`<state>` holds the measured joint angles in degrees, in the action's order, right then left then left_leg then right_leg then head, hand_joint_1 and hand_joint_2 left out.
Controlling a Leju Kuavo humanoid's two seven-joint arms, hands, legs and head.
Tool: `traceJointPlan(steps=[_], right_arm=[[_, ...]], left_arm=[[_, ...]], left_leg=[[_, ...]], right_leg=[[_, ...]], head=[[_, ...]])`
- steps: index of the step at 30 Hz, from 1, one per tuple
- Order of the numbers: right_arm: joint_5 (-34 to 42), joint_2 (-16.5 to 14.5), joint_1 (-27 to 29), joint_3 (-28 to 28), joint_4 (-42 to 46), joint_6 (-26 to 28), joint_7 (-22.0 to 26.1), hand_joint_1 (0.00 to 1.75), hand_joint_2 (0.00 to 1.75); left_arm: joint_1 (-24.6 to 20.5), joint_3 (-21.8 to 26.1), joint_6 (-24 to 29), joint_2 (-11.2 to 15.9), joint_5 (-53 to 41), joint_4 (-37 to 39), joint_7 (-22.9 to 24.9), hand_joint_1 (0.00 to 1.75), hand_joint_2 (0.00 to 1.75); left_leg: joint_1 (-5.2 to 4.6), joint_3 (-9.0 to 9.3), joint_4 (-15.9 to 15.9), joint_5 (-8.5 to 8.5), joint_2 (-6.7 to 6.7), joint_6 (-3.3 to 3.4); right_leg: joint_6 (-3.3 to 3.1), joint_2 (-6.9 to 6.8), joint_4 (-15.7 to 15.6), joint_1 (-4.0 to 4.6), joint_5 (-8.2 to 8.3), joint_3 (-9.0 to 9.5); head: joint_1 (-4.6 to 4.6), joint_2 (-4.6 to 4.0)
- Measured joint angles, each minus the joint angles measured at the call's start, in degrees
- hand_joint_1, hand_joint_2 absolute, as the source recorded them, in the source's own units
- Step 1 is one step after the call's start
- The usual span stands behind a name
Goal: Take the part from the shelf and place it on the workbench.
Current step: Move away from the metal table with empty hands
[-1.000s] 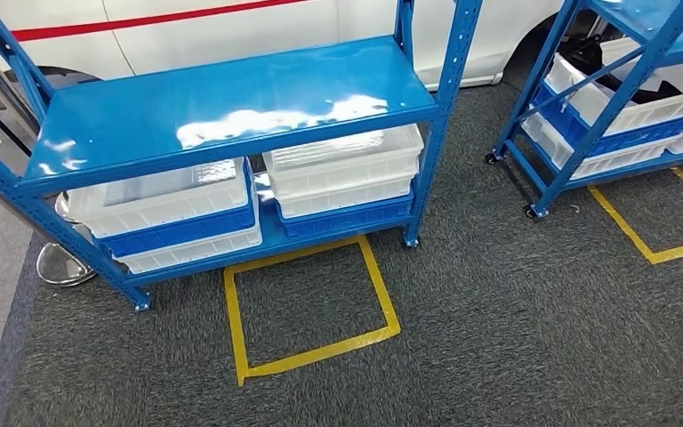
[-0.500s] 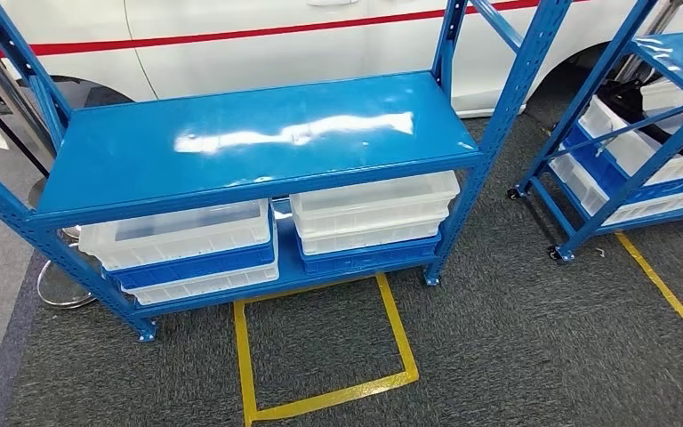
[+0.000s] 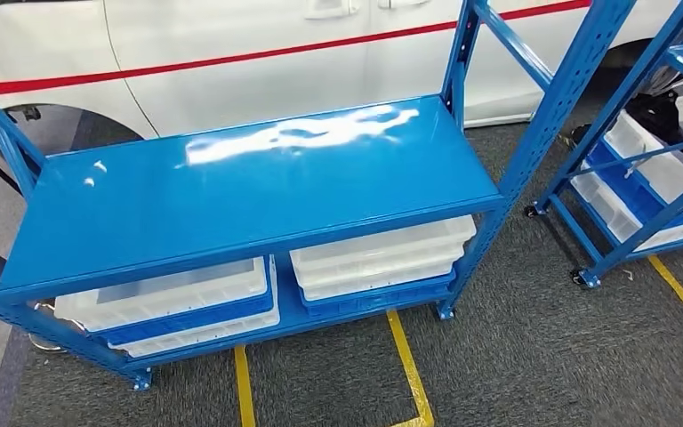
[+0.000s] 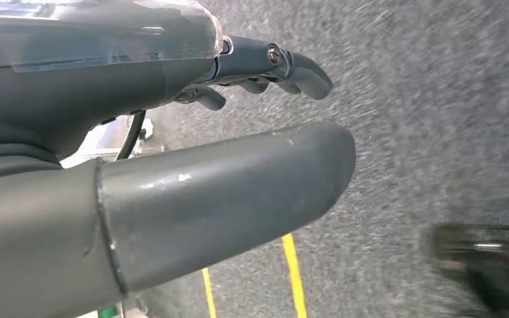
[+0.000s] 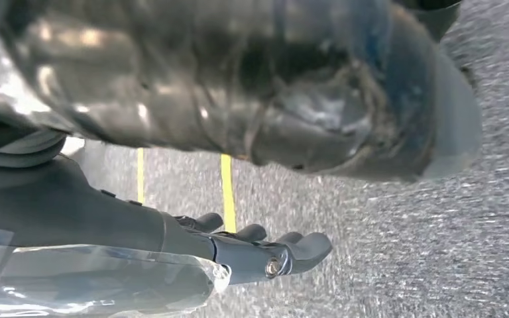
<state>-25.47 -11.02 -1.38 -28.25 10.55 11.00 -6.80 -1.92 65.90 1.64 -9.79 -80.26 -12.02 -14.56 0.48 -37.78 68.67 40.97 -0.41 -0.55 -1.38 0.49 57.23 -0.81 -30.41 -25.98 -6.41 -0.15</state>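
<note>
Ahead of the robot, blue shelf (image 3: 249, 191): glossy bare top board, white and blue bins (image 3: 378, 262) stacked on the lower level; no part identifiable in them. Left robot hand (image 4: 252, 132) and right robot hand (image 5: 265, 255) hang over grey carpet, fingers apart, holding nothing. Versus earlier, camera moved closer; shelf larger, yellow floor tape (image 3: 409, 374) mostly cut off.
</note>
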Motion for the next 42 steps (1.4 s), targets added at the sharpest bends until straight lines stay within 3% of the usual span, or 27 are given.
traceJointPlan(steps=[3, 4, 5, 7, 8, 9, 11, 12, 13, 14, 16, 18, 20, 22, 24, 26, 28, 29, 31, 33, 37, 42], right_arm=[[-0.2, 0.0, 0.2, -0.2, -0.2, 0.0, 0.0, 0.0, 0.0], [-0.2, -0.1, 0.1, -0.2, -0.2, 0.0, 0.0, 0.0, 0.0], [-0.3, -0.1, -0.1, -0.2, -0.2, 0.0, 0.0, 0.0, 0.0], [-0.3, -0.1, -0.4, -0.3, -0.2, 0.0, 0.0, 0.0, 0.0], [-0.3, -0.1, -0.5, -0.3, -0.2, 0.0, 0.0, 0.0, 0.0], [-0.3, -0.1, -0.6, -0.4, -0.2, 0.0, 0.0, 0.0, 0.0], [-0.3, -0.1, -0.6, -0.5, -0.2, 0.0, 0.0, 0.0, 0.0], [-0.3, -0.1, -0.7, -0.6, -0.2, 0.0, 0.0, 0.0, 0.0], [-0.3, -0.1, -0.6, -0.6, -0.2, 0.0, 0.0, 0.0, 0.0], [-0.3, -0.1, -0.6, -0.6, -0.2, 0.0, 0.0, 0.0, 0.0], [-0.3, 0.0, -0.5, -0.7, -0.2, 0.0, 0.0, 0.0, 0.0], [-0.3, 0.0, -0.5, -0.8, -0.2, 0.0, 0.0, 0.0, 0.0], [-0.3, 0.0, -0.6, -0.9, -0.2, 0.0, 0.0, 0.0, 0.0], [-0.3, 0.0, -0.6, -0.9, -0.2, 0.0, 0.0, 0.0, 0.0], [-0.3, -0.1, -0.7, -0.9, -0.2, 0.0, 0.0, 0.0, 0.0], [-0.3, -0.2, -0.6, -0.9, -0.2, -0.1, 0.0, 0.0, 0.0], [-0.3, -0.3, -0.5, -0.9, -0.2, -0.1, 0.0, 0.0, 0.0], [-0.3, -0.3, -0.5, -0.9, -0.2, -0.1, 0.0, 0.0, 0.0], [-0.3, -0.4, -0.6, -0.9, -0.2, -0.1, 0.0, 0.0, 0.0], [-0.3, -0.4, -0.7, -0.9, -0.2, -0.1, 0.0, 0.0, 0.0], [-0.4, -0.5, -0.8, -1.0, -0.2, -0.1, 0.0, 0.0, 0.0], [-0.4, -0.6, -0.8, -1.0, -0.2, -0.1, 0.0, 0.0, 0.0]], left_arm=[[0.6, 0.0, 0.2, 0.2, -0.4, 0.0, 0.1, 0.0, 0.0], [0.6, 0.0, 0.2, 0.2, -0.5, 0.0, 0.1, 0.0, 0.0], [0.4, 0.0, 0.2, 0.2, -0.6, 0.0, 0.1, 0.0, 0.0], [0.1, -0.1, 0.3, 0.2, -0.6, 0.0, 0.2, 0.0, 0.0], [0.0, -0.1, 0.3, 0.2, -0.6, 0.0, 0.1, 0.0, 0.0], [-0.2, -0.1, 0.3, 0.2, -0.6, 0.0, 0.1, 0.0, 0.0], [-0.3, -0.2, 0.3, 0.3, -0.6, 0.0, 0.1, 0.0, 0.0], [-0.4, -0.2, 0.3, 0.3, -0.6, 0.0, 0.1, 0.0, 0.0], [-0.4, -0.2, 0.3, 0.3, -0.6, 0.0, 0.1, 0.0, 0.0], [-0.4, -0.2, 0.3, 0.3, -0.6, 0.0, 0.2, 0.0, 0.0], [-0.4, -0.2, 0.3, 0.3, -0.6, 0.0, 0.4, 0.0, 0.0], [-0.4, -0.2, 0.3, 0.2, -0.6, 0.0, 0.7, 0.0, 0.0], [-0.4, -0.2, 0.3, 0.1, -0.6, 0.0, 0.8, 0.0, 0.0], [-0.5, -0.2, 0.3, 0.2, -0.5, 0.0, 0.8, 0.0, 0.0], [-0.5, -0.2, 0.2, 0.3, -0.5, 0.0, 0.9, 0.0, 0.0], [-0.5, -0.2, 0.2, 0.3, -0.5, 0.0, 1.1, 0.0, 0.0], [-0.4, -0.2, 0.2, 0.4, -0.5, 0.0, 1.1, 0.0, 0.0], [-0.4, -0.2, 0.2, 0.4, -0.5, 0.0, 1.2, 0.0, 0.0], [-0.4, -0.2, 0.2, 0.5, -0.5, 0.0, 1.2, 0.0, 0.0], [-0.6, -0.2, 0.2, 0.6, -0.5, 0.0, 1.2, 0.0, 0.0], [-0.6, -0.2, 0.4, 0.6, -0.1, 0.0, 1.2, 0.0, 0.0], [-0.6, -0.2, 0.4, 0.6, 0.0, 0.0, 1.2, 0.0, 0.0]], left_leg=[[-0.35, -2.6, -7.1, -16.32, 0.04, 1.01], [-0.49, -2.97, -7.8, -19.77, 0.01, 1.32], [-0.57, -2.94, -7.7, -20.38, -0.06, 1.64], [-0.44, -2.52, -7.6, -19.63, -0.12, 2.43], [-0.36, -2.11, -7.9, -19.29, -0.13, 2.85], [-0.31, -1.65, -8.1, -18.92, -0.09, 3.18], [-0.44, -0.78, -8.2, -18.08, -0.05, 3.56], [-0.52, -0.34, -8.2, -17.7, -0.06, 3.6], [-0.61, 0.15, -8.2, -17.35, -0.13, 3.63], [-0.7, 0.69, -8.2, -17.03, -0.24, 3.62], [-0.83, 1.59, -8.2, -16.42, -0.47, 3.51], [-0.92, 1.96, -8.2, -16.12, -0.58, 3.1], [-0.87, 2.04, -8.3, -16.3, -0.59, 2.45], [-0.92, 2.02, -8.3, -16.05, -0.53, 1.82], [-0.86, 0.9, -5.3, -13.43, -0.42, 1.16], [-0.42, -1.62, 1.5, -9.3, -0.25, 0.5], [0.03, -2.83, 6.0, -7.55, -0.07, -0.03], [0.2, -1.86, 5.1, -8.24, 0.0, -0.21], [0.47, 2.69, -2.1, -10.98, 0.08, -0.39], [0.31, 6.12, -8.3, -12.37, 0.04, -0.02], [-0.11, 6.54, -9.6, -12.63, -0.07, 1.21], [0.11, 6.68, -10.1, -13.15, 0.0, 1.89]], right_leg=[[0.76, 0.24, 0.7, 0.32, -3.29, 1.94], [1.09, 0.38, 0.9, 0.43, -4.21, 2.36], [1.51, 0.48, 0.8, 0.51, -4.97, 2.75], [2.15, 0.29, 1.2, 0.34, -6.2, 3.26], [2.44, 0.14, 2.8, 0.28, -7.29, 2.68], [2.66, 0.0, 5.6, 0.19, -8.77, 1.28], [2.96, -0.14, 13.5, 0.14, -11.69, -3.48], [3.01, -0.16, 16.3, 0.12, -11.93, -5.65], [2.96, -0.16, 17.2, 0.12, -10.9, -7.05], [2.78, -0.16, 15.8, 0.16, -8.61, -7.38], [1.99, -0.15, 9.0, 0.47, -2.95, -5.98], [1.19, -0.18, 3.9, 0.95, -0.04, -4.74], [0.8, -0.19, 2.7, 1.22, 0.36, -4.71], [0.32, -0.36, 1.9, 0.78, 1.04, -4.47], [-0.23, -0.68, 1.1, 0.27, 1.81, -4.25], [-0.43, -0.93, 1.1, 0.27, 2.13, -4.64], [-0.33, -1.11, 1.5, 0.21, 2.23, -5.21], [-0.25, -1.16, 1.7, 0.14, 2.26, -5.44], [0.06, -1.17, 2.2, -0.03, 2.25, -5.77], [0.78, -1.14, 2.4, 0.01, 2.2, -5.95], [2.09, -1.04, 2.1, 0.1, 2.57, -5.89], [2.48, -1.0, 2.4, 0.01, 2.41, -5.94]], head=[[0.0, 0.0], [-0.01, 0.0], [0.0, 0.01], [-0.03, 0.0], [-0.03, 0.0], [-0.03, 0.0], [-0.03, 0.0], [-0.03, 0.0], [-0.04, 0.0], [-0.04, 0.0], [-0.04, 0.0], [-0.07, 0.0], [-0.13, 0.0], [-0.14, 0.0], [-0.1, 0.0], [-0.09, -0.01], [-0.09, -0.01], [-0.08, -0.01], [-0.08, 0.0], [-0.09, -0.01], [-0.09, -0.01], [-0.09, 0.0]])
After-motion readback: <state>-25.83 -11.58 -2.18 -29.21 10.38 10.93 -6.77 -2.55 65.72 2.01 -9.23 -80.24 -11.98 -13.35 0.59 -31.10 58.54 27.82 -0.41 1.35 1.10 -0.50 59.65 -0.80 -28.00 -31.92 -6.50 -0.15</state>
